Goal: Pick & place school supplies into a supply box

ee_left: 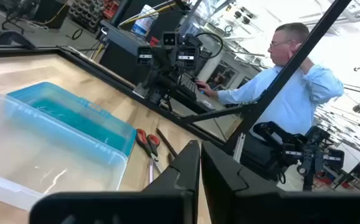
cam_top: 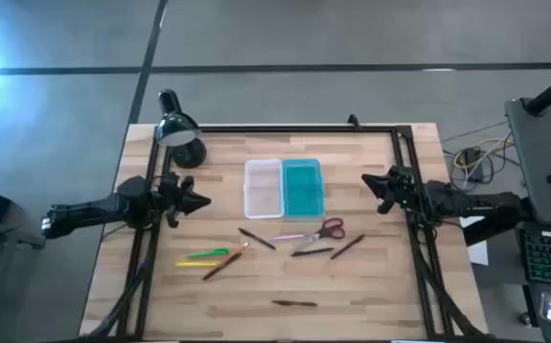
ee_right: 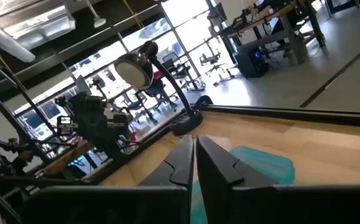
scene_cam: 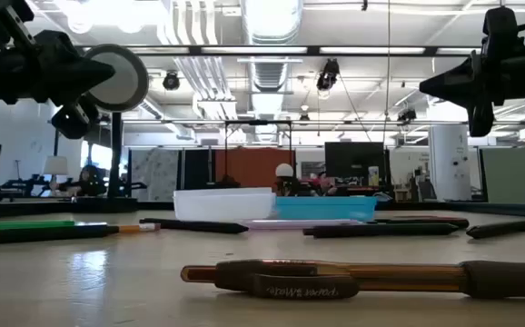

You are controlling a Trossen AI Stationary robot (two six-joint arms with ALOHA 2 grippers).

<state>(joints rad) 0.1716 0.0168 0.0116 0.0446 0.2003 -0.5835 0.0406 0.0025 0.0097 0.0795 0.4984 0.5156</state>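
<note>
The supply box [cam_top: 284,188] lies open mid-table, its clear tray [ee_left: 37,155] on the left and teal lid half [ee_left: 74,115] on the right. In front of it lie loose supplies: red-handled scissors [cam_top: 321,232], a lilac pen [cam_top: 290,237], dark pens [cam_top: 347,247], green [cam_top: 209,253], yellow and orange pencils, and a brown pen [cam_top: 295,303] nearest the front edge. My left gripper [cam_top: 202,200] hovers shut above the table's left side. My right gripper [cam_top: 369,181] hovers shut above the right side. Neither touches anything.
A black desk lamp [cam_top: 180,133] stands at the far left corner. A dark frame [cam_top: 285,127] runs along the table's far edge and sides. A person [ee_left: 292,87] sits at a desk beyond the table's right side. Bare wood lies between the box and each gripper.
</note>
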